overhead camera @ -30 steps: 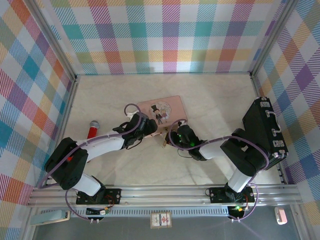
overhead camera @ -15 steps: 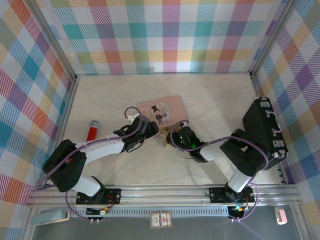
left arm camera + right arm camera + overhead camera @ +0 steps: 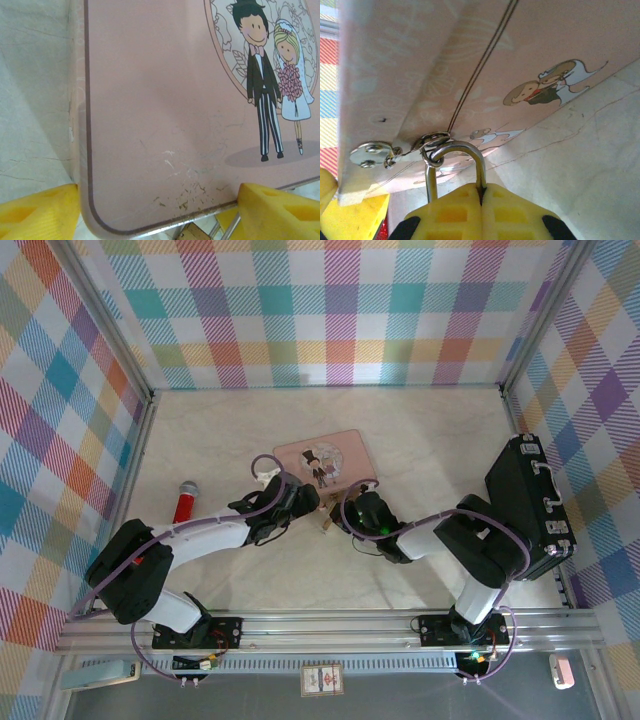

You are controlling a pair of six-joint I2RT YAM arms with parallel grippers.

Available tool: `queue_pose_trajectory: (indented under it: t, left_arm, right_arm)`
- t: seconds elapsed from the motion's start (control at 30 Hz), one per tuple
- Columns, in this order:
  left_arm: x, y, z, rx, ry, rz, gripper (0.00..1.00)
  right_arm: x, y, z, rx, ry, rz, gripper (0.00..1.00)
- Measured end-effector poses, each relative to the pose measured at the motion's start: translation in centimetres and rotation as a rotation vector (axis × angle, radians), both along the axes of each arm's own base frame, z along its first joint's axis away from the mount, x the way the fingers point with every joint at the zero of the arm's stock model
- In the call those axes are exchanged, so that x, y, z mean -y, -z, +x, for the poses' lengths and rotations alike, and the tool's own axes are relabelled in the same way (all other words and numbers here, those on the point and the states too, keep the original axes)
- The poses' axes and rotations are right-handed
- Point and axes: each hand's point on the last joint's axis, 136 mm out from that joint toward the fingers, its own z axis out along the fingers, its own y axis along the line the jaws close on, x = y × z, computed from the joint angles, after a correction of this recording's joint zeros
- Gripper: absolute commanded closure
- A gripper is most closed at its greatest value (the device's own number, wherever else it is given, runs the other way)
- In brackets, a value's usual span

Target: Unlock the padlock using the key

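- R gripper [image 3: 480, 210]: yellow fingers pressed together, no gap between them. They are clamped on the padlock's shackle; the brass body sticks out past the pads.
- Padlock sits at the near edge of the pink tin [image 3: 150, 100], its shackle threaded through the tin's hasp ring [image 3: 434, 141]. It looks locked.
- L gripper [image 3: 157, 215]: jaws wide open and holding nothing. Its fingertips [image 3: 35, 215] straddle the tin's near corner, just above the lid.
- Key: too small to place; can't tell where it lies.
- Red toy microphone [image 3: 185, 500] lies well to the left, and a black case [image 3: 528, 502] stands at the right wall. Both are apart from the work on the table [image 3: 230, 430].
- Risks, as I judge them:

  - Any pull from R goes through the hasp and could drag or tip the tin.
  - L is close to the lid, so a drop or sideways move could shove the tin and twist the lock in R's pads.
  - A tiny key is easy to fumble or misalign.
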Motion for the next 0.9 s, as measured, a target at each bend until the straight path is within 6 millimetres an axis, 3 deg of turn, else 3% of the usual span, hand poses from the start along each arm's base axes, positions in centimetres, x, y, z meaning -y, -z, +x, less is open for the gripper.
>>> queue_pose_trajectory:
  t: [0.43, 0.9]
  left_arm:
    - [0.4, 1.3, -0.7, -0.045, 0.025, 0.015, 0.19]
    - [0.3, 1.1, -0.7, -0.038, 0.03, 0.019, 0.14]
  right_arm:
    - [0.8, -0.2, 2.2, -0.03, 0.117, 0.097, 1.0]
    - [1.2, -0.3, 3.3, -0.071, 0.193, 0.184, 1.0]
